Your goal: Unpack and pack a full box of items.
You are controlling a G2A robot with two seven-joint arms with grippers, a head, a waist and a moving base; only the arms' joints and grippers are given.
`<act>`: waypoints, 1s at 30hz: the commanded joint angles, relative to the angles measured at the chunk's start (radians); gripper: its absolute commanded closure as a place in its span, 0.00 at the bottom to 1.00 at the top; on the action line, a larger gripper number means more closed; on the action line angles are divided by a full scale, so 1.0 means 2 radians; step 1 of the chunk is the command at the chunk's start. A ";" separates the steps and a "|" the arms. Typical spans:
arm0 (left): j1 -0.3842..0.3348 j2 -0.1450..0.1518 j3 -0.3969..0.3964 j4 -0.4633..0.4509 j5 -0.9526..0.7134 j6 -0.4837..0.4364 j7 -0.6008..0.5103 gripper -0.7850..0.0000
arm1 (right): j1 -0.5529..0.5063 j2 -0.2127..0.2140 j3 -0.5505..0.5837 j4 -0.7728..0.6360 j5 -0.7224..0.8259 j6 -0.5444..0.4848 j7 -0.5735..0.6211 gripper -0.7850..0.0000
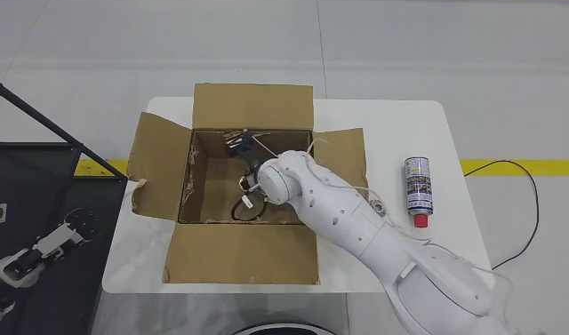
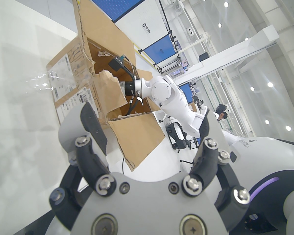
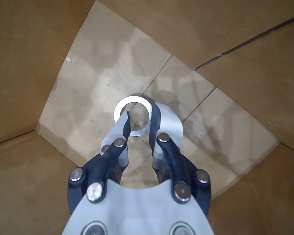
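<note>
A white ring [image 3: 119, 110], hollow and thick-walled like a roll of tape, sits deep inside the open cardboard box [image 3: 39, 25], right at the tip of my right claw [image 3: 141, 116]; whether the claw grips it I cannot tell. My right arm [image 1: 356, 219] bends over the box's rim, wrist pointing down inside. My left claw [image 2: 147, 116] hangs spread wide, well apart from the box.

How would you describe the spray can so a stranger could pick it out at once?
Find the white table with the big open cardboard box. On the tabletop to the box's right in the top view lies the spray can. Unlike the brown box, it is a slim silvery cylinder with a red cap.
</note>
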 commanded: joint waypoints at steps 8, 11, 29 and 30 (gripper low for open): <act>0.000 0.000 0.000 0.000 0.000 0.000 0.000 0.00 | 0.003 0.009 0.039 -0.033 0.018 -0.056 0.052 0.54; 0.000 0.000 0.000 0.000 0.000 0.000 0.000 0.00 | -0.003 0.018 0.060 -0.064 0.022 -0.069 0.070 0.54; 0.000 0.000 0.000 0.000 0.000 0.000 0.000 0.00 | -0.148 0.109 0.286 -0.413 -0.066 -0.104 0.202 0.36; 0.000 0.000 0.000 0.000 0.000 0.000 0.000 0.00 | -0.156 0.113 0.299 -0.429 -0.082 -0.102 0.207 0.33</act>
